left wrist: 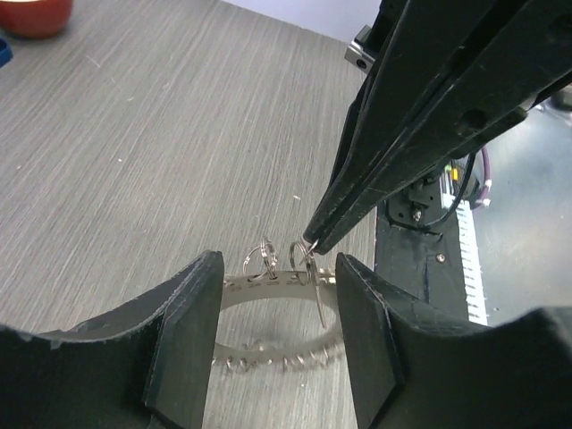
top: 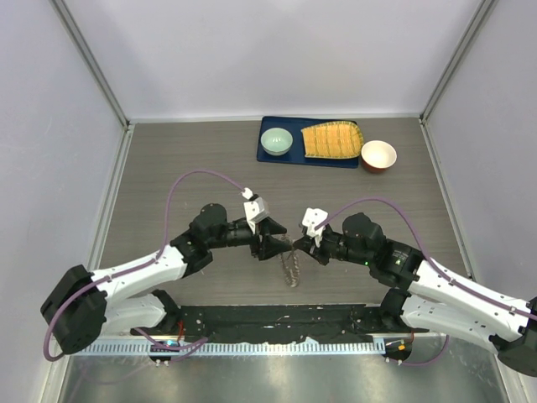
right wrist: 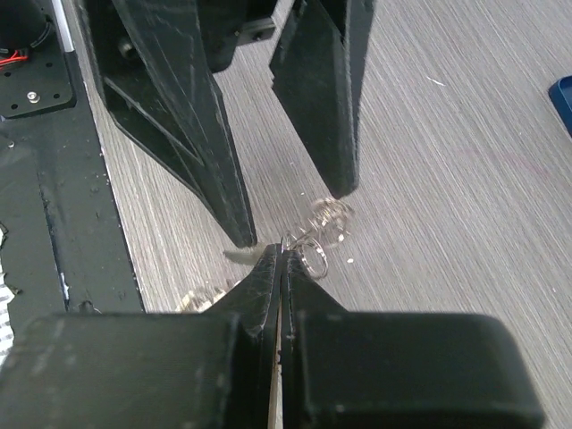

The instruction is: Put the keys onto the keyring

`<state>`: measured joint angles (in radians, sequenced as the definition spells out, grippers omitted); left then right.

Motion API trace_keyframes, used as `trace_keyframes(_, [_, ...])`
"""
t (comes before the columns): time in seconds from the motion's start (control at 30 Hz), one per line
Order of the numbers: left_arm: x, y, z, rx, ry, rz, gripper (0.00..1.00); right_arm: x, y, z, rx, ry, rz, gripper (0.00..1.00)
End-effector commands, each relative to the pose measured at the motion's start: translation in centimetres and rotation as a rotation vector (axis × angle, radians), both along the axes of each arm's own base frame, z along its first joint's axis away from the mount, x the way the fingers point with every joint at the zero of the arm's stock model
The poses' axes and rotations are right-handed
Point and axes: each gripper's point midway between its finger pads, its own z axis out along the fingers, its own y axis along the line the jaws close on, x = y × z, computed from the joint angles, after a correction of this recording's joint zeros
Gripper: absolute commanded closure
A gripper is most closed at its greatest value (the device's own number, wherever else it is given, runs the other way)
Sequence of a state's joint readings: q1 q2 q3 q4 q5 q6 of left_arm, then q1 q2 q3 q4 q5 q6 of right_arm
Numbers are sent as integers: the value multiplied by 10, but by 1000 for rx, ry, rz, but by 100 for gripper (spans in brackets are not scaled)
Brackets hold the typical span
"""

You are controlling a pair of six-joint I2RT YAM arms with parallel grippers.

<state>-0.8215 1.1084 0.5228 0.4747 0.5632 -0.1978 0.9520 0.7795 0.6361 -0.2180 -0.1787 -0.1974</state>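
The ring (left wrist: 259, 284) sits between the two grippers over the middle of the table (top: 361, 210), close to its near edge. It hangs clear of the wood. The right gripper (right wrist: 281, 259) has its jaws pressed tight together on a small silver loop at the ring's rim. A thin shank hangs from that loop, so I take it for part of the ring's fastening. The left gripper (left wrist: 279, 268) stands about half open, one finger on each side of the ring and holding nothing. To thread well, the right pinch should stay firm on the wire loop. The left should close on bare band just beside it, clear of the fringe pieces, and steady the ring. The loop can then be worked along the wire in small turns without pulling sideways.
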Motion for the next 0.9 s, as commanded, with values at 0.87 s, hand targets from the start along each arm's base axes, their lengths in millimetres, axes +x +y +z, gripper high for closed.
trace_keyframes(0.87, [-35, -21, -14, -37, 57, -84, 37, 15, 4, 44, 90, -95, -50, 99])
